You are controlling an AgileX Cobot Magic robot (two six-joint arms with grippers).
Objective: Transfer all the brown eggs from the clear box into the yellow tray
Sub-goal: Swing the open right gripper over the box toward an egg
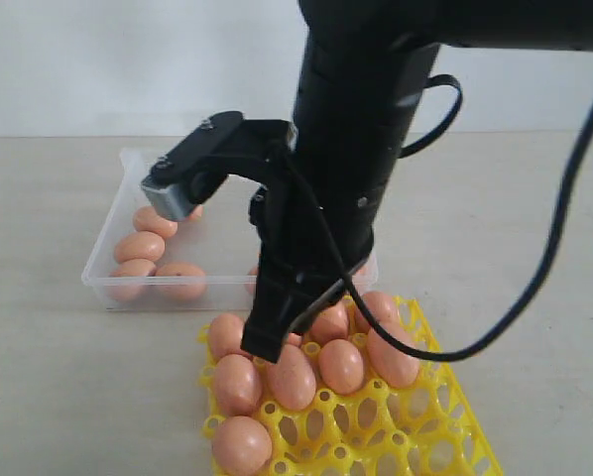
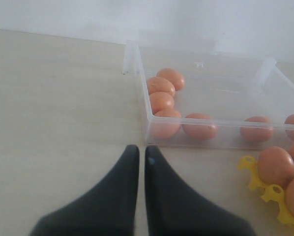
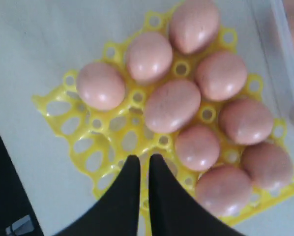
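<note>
1. Over the yellow tray (image 1: 376, 436), the outside view shows the black right arm (image 1: 366, 149) sloping steeply down from above. Its right pincer (image 1: 264, 342) points down among brown eggs (image 1: 292, 377) seated in the cups. More eggs lie in the clear box (image 1: 103, 283) behind the tray.
2. Left wrist view: the left pincer (image 2: 141, 160) hangs over bare table (image 2: 53, 108), tips together on nothing, near the clear box (image 2: 137, 73). Several eggs (image 2: 200, 126) lie inside the box.
3. Right wrist view: the right pincer (image 3: 142, 164), tips together and empty, hangs over the tray's (image 3: 83, 142) empty cups, beside nine eggs (image 3: 172, 105).
</note>
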